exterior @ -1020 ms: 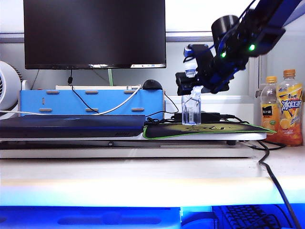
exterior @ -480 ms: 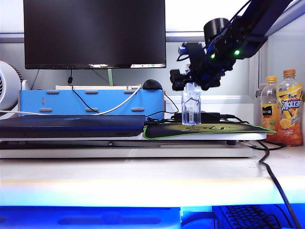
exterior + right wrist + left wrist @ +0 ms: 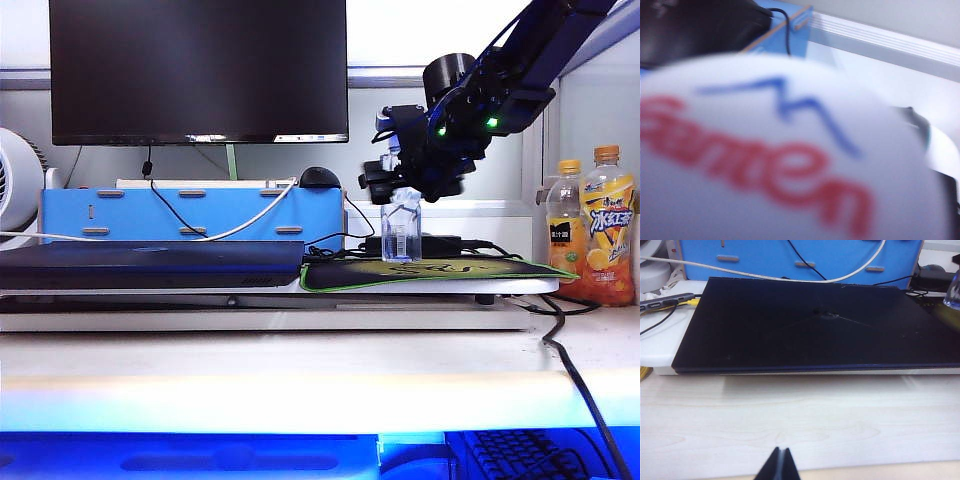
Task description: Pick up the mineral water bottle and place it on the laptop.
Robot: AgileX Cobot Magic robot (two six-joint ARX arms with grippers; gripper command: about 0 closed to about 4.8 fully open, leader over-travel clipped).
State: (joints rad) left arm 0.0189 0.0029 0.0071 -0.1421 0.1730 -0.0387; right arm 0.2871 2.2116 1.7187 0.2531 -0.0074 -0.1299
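The mineral water bottle [image 3: 401, 235] stands upright on the green-edged mouse pad [image 3: 440, 272], to the right of the laptop [image 3: 150, 262]. My right gripper [image 3: 400, 180] is around the bottle's upper part. In the right wrist view the blurred white cap [image 3: 780, 150], with red and blue print, fills the frame and hides the fingers. The closed dark laptop [image 3: 815, 325] lies flat ahead of my left gripper [image 3: 782, 460], which is shut and empty above the pale desk. The bottle [image 3: 955, 290] shows as a sliver at that view's edge.
A black monitor [image 3: 198, 70] and a blue box [image 3: 190, 215] with a mouse [image 3: 320, 178] on it stand behind the laptop. Two orange drink bottles [image 3: 608, 225] stand at the far right. A black cable [image 3: 575, 380] runs over the desk's front right. A white fan [image 3: 15, 185] is at the left edge.
My right gripper has shifted a little around the top of the bottle. The bottle, laptop and left arm have not moved.
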